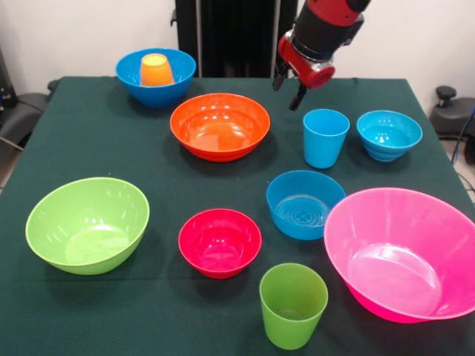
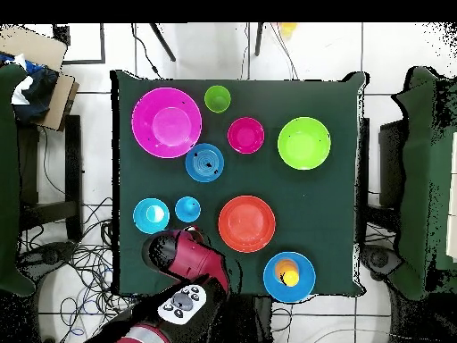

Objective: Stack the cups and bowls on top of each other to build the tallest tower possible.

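Observation:
My gripper hangs open and empty above the table's far side, just behind the light blue cup. The orange cup stands upside down inside the large blue bowl. In front of that bowl sits the wide orange bowl. Right of the light blue cup is the small turquoise bowl. Nearer the front are the medium blue bowl, small red bowl, lime green bowl, large pink bowl and green cup.
Everything rests on a dark green tablecloth. From above, the red and black arm covers the table edge beside the light blue cup and the turquoise bowl. Other tables stand off both sides of the table.

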Robot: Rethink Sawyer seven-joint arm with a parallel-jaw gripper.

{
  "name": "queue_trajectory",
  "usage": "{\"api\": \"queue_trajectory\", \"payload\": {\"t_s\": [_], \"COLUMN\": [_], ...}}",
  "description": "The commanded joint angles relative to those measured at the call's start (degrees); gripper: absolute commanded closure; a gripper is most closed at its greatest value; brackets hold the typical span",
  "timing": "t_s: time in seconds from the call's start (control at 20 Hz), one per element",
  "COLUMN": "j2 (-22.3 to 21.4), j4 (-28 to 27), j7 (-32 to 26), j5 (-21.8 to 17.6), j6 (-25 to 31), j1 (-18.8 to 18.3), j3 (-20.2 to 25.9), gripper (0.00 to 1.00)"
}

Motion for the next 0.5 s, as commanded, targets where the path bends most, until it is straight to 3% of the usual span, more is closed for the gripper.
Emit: {"api": "queue_trajectory", "payload": {"t_s": [0.05, 0.25, 0.5], "j2": [-0.2, -2.2, -7.5], "j4": [-3.8, -2.4, -0.8], "j7": [10.9, 10.2, 10.2], "j5": [2.1, 1.7, 1.2], "j6": [-1.7, -1.1, 6.1], "j1": [0.3, -0.4, 0.3], "j3": [4.1, 4.8, 4.1], "gripper": [0.00, 0.00, 0.00]}}
